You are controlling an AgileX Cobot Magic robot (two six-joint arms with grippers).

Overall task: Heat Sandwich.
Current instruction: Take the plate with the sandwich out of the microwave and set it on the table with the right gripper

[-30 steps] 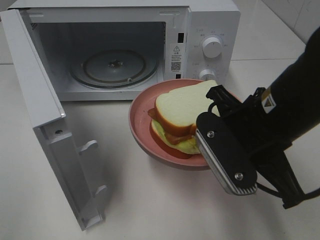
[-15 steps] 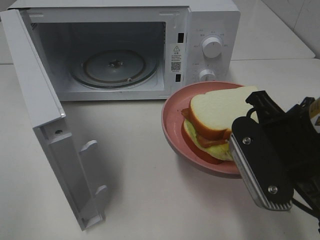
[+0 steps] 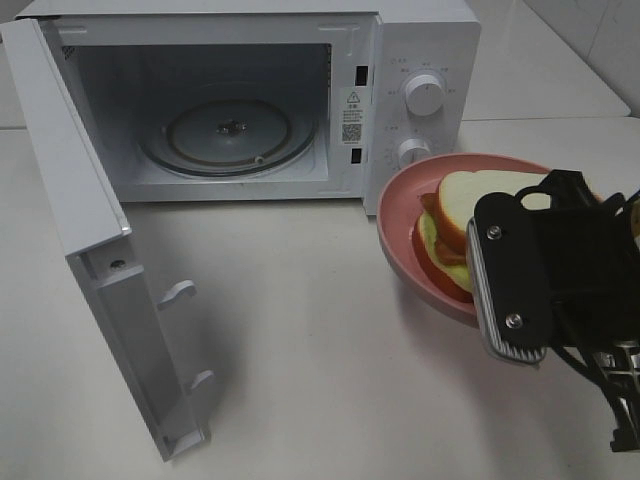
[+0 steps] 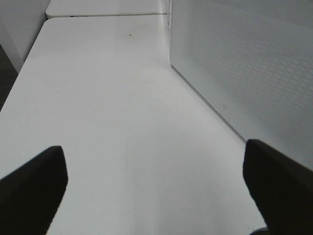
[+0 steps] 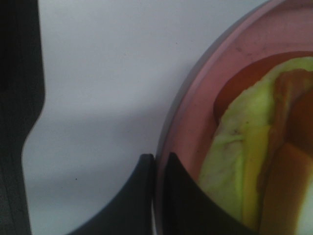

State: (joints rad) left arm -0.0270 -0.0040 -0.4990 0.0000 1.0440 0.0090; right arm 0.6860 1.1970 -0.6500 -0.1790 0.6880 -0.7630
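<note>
**Operator:** Nearest me, my right gripper (image 5: 157,196) is pinched tight on the rim of the pink plate (image 3: 400,200); the wrist view shows one finger on either side of the edge; the sandwich (image 3: 452,222) rides on that plate, to the right of the microwave (image 3: 420,40) and just in front of its control panel.

**Second:** And your left?

**Operator:** The left gripper (image 4: 156,186) has its jaws spread wide and holds nothing; it hangs over the bare table (image 4: 107,98) beside the door (image 3: 90,220); I judge it idle.

**Second:** So which step is this?

**Operator:** Carrying the plate, I'd say; it's already out of the microwave; the door stands fully open and the glass turntable (image 3: 228,132) is bare.

**Second:** Next move?

**Operator:** Bring the plate further right, away from the opening, and keep it level so the sandwich doesn't slide; then set it on the table, let go.
</note>
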